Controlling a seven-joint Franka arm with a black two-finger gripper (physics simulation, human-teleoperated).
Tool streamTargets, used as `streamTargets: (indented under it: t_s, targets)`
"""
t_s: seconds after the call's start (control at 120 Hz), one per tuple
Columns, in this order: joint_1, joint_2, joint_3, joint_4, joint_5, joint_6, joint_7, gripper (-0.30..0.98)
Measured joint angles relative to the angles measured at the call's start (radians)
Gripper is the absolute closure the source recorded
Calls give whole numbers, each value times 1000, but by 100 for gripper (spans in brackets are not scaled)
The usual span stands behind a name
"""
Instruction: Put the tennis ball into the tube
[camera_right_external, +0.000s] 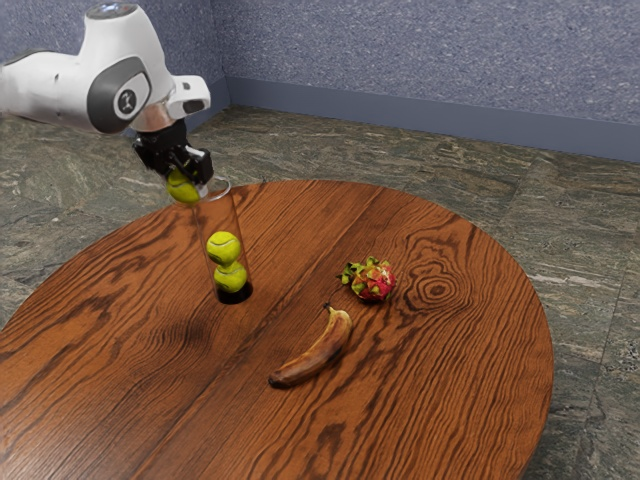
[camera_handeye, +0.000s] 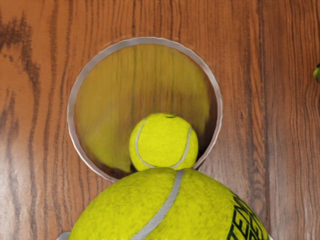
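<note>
In the exterior view my black gripper is above the table's far left part, shut on a tennis ball. The clear tube stands upright with two other balls stacked inside, the upper ball resting on the lower ball. The held ball is beside the tube's mouth, toward the exterior view's left, at about rim height. From the wrist view, the held ball overlaps one side of the tube's round rim, and a ball appears down inside.
A banana and a dragon fruit lie on the round wooden table, both toward the exterior view's right from the tube. The table's curved edge passes behind the tube.
</note>
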Motion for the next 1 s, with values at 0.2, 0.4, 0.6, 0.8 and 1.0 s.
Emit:
streamTargets:
  t_s: [0.2,0.4,0.6,0.8,1.0]
  targets:
    - [4,102,0,139,16,-67,-8,34]
    - [6,164,4,223,19,-89,-12,34]
    - [6,199,5,265,16,-97,-15,28]
    - [6,198,6,260,5,-101,-13,11]
    - [1,20,-40,177,-23,-229,-8,4]
